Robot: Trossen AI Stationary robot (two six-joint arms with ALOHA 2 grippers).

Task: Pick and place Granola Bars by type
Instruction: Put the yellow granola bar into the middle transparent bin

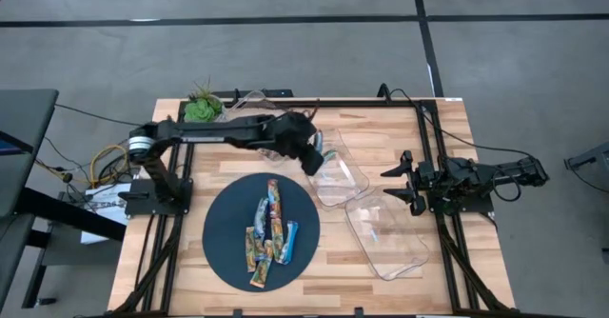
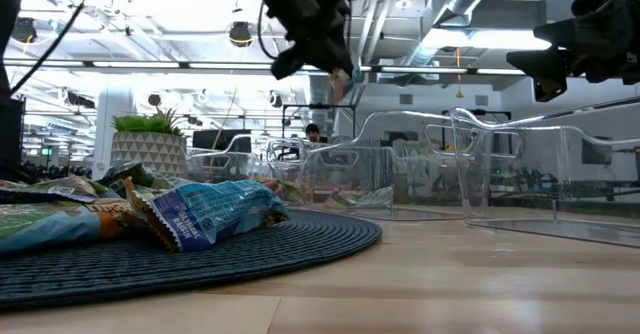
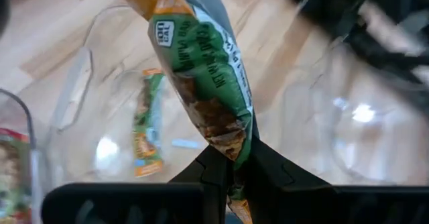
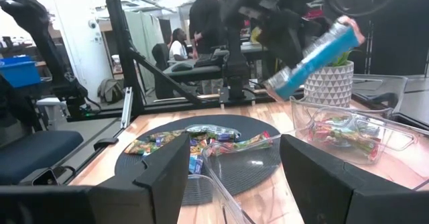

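Note:
My left gripper point(image 1: 314, 156) is shut on a green-wrapped granola bar point(image 3: 204, 70) and holds it in the air over the clear trays at the table's middle. The bar also shows in the right wrist view point(image 4: 315, 53). Under it, a clear tray point(image 3: 74, 96) holds one green and orange bar point(image 3: 147, 127) lying flat. Several more bars point(image 1: 268, 230) lie in a heap on the round dark mat point(image 1: 224, 223). My right gripper point(image 1: 395, 185) waits open and empty at the table's right side, beside the trays. My left gripper pinches one short end of the bar point(image 3: 231, 150) between its two fingers. The rest of the bar sticks out past the fingertips. The bar is lifted clear, tilted, high above the trays point(image 2: 340, 74).
Two clear trays point(image 1: 341, 177) point(image 1: 390, 230) stand right of the mat. Another tray with several bars point(image 4: 348, 133) stands by a potted plant point(image 1: 202, 107) at the far left. People show in the room beyond the table point(image 4: 204, 23).

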